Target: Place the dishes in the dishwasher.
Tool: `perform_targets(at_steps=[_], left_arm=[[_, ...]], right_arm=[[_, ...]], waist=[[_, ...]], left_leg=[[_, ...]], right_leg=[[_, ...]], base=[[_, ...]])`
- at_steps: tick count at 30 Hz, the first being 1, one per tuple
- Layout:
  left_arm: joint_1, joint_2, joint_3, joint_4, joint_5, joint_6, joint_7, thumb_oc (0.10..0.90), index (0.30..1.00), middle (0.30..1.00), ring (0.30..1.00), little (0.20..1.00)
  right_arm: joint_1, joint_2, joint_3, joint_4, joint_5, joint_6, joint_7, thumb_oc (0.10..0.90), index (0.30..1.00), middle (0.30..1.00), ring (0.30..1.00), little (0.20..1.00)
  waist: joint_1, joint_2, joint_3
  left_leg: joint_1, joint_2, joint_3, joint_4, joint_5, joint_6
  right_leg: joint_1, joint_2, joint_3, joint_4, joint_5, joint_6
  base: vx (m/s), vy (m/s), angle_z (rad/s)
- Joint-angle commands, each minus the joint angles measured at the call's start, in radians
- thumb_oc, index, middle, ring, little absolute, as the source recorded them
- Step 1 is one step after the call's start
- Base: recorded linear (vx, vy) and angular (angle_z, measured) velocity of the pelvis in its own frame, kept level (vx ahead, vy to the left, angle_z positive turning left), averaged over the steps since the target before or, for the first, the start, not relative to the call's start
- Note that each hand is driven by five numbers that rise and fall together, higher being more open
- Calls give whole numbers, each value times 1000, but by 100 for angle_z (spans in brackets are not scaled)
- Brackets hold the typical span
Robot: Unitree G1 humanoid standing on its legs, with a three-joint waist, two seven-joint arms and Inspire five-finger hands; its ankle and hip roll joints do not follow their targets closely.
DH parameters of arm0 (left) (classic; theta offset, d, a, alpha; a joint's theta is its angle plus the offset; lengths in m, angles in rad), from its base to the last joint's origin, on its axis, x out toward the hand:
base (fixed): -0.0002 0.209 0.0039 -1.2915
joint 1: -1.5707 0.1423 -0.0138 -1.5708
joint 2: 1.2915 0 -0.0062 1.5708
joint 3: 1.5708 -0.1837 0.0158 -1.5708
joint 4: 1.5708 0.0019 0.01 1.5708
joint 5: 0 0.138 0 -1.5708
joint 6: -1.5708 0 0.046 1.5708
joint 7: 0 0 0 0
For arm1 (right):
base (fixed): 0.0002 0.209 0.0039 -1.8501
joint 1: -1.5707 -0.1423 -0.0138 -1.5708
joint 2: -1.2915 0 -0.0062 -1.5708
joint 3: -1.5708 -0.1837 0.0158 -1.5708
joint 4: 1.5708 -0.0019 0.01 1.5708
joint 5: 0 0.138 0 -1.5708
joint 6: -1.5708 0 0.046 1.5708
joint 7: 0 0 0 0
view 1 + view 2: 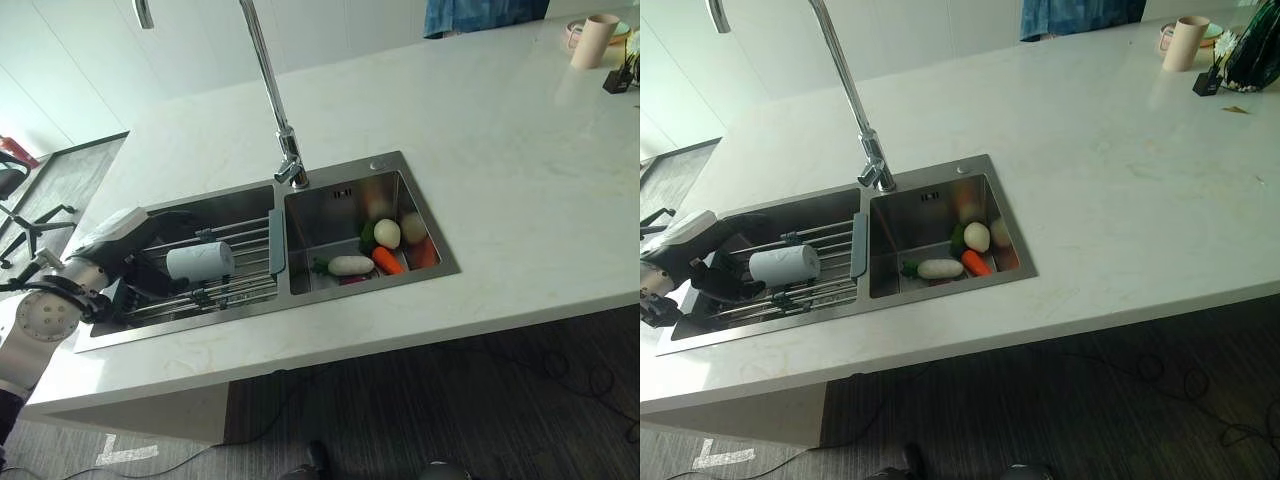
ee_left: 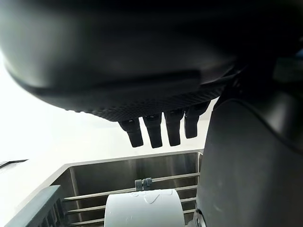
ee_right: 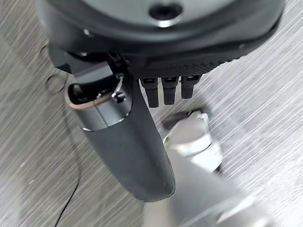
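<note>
Stainless steel forms a double sink [image 1: 425, 225] set into a pale stone tabletop [image 1: 500, 150], with a tall tap [image 1: 275, 90] rising behind the divider between the two basins. Across the left basin lies a wire rack [image 1: 240, 240] with a grey end piece, and on it a white roll of paper towel [image 1: 199, 261] lies on its side, one end facing the left hand. The left hand [image 1: 140, 250] reaches into this basin from the left edge, just beside the roll; in the head views it is very near the roll's near end, but contact cannot be confirmed. In the left wrist view its fingers [image 2: 154, 130] hang down straight and relaxed above the roll [image 2: 143, 208], open and holding nothing, with the thumb [image 2: 246, 165] standing alongside.

In the right basin sit vegetables: a white radish [image 1: 350, 265], an orange carrot [image 1: 388, 261], a pale round one [image 1: 387, 233] and something green [image 1: 368, 238] behind them.

On the far right corner of the tabletop stands a pink cup [image 1: 594, 40], with a small dark object [image 1: 617, 80] near it; in the right eye view a dark bag [image 1: 1252, 55] shows at that edge.

The right hand [image 3: 118, 137] appears in its own wrist view, hanging over a grey streaked floor [image 3: 265, 94], its fingers [image 3: 168, 90] extended and loose, holding nothing.
</note>
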Motion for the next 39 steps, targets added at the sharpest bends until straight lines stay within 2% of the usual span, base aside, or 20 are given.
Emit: perform_targets(at_steps=[1, 8, 10, 17, 27, 30, 32, 36, 39], left_arm=[[-176, 54, 132, 25, 76, 50, 96, 800, 900, 900, 900, 900], [-134, 70, 160, 39, 107, 95, 143, 800, 900, 900, 900, 900], [-103, 62, 186, 44, 120, 126, 178, 800, 900, 900, 900, 900], [-80, 38, 210, 60, 137, 173, 259, 800, 900, 900, 900, 900], [-38, 10, 239, 61, 170, 164, 273, 800, 900, 900, 900, 900], [-45, 13, 231, 64, 168, 160, 272, 800, 900, 900, 900, 900], [-56, 20, 220, 57, 152, 133, 236, 800, 900, 900, 900, 900], [-93, 28, 187, 53, 141, 150, 201, 800, 900, 900, 900, 900], [-132, 46, 164, 70, 107, 133, 206, 800, 900, 900, 900, 900]], right_arm=[[31, -59, -14, -51, -53, -17, 16, 800, 900, 900, 900, 900], [28, -81, -16, -87, -62, -15, 29, 800, 900, 900, 900, 900], [28, -87, -18, -95, -79, -12, 39, 800, 900, 900, 900, 900], [29, -84, -12, -102, -93, -17, 42, 800, 900, 900, 900, 900], [37, -87, -12, -128, -124, -13, 51, 800, 900, 900, 900, 900], [35, -94, -13, -127, -127, -16, 53, 800, 900, 900, 900, 900], [30, -108, -18, -121, -130, -21, 61, 800, 900, 900, 900, 900], [12, -126, -18, -119, -131, -23, 70, 800, 900, 900, 900, 900], [0, -143, -21, -106, -129, -37, 86, 800, 900, 900, 900, 900]], waist=[[-18, 13, 7], [-11, 10, 22], [-8, 7, 31], [-4, 5, 43], [-5, 2, 54], [-7, 1, 60], [-7, 2, 71], [-9, 0, 89], [-10, -3, 106]], left_leg=[[9, 91, -70, 147, -252, -57], [-2, 93, -68, 147, -247, -58], [-9, 97, -66, 147, -241, -60], [-18, 99, -66, 147, -237, -59], [-23, 106, -56, 147, -230, -64], [-24, 107, -58, 147, -228, -64], [-31, 109, -60, 147, -225, -67], [-42, 111, -65, 147, -220, -69], [-53, 114, -68, 147, -215, -70]], right_leg=[[18, -60, -56, -123, 77, 69], [8, -69, -66, -123, 82, 69], [2, -74, -72, -123, 86, 69], [-6, -82, -76, -123, 92, 69], [-11, -98, -82, -123, 106, 69], [-14, -96, -78, -123, 107, 69], [-22, -95, -74, -123, 108, 69], [-34, -94, -68, -123, 112, 69], [-47, -93, -61, -123, 117, 69]], base=[[-7, 42, -1], [-16, 45, -3], [-26, 74, -9], [-17, 36, -2], [5, 35, -1], [0, 0, 0], [-10, 57, -2], [-17, 28, -1], [-27, 41, 0]])
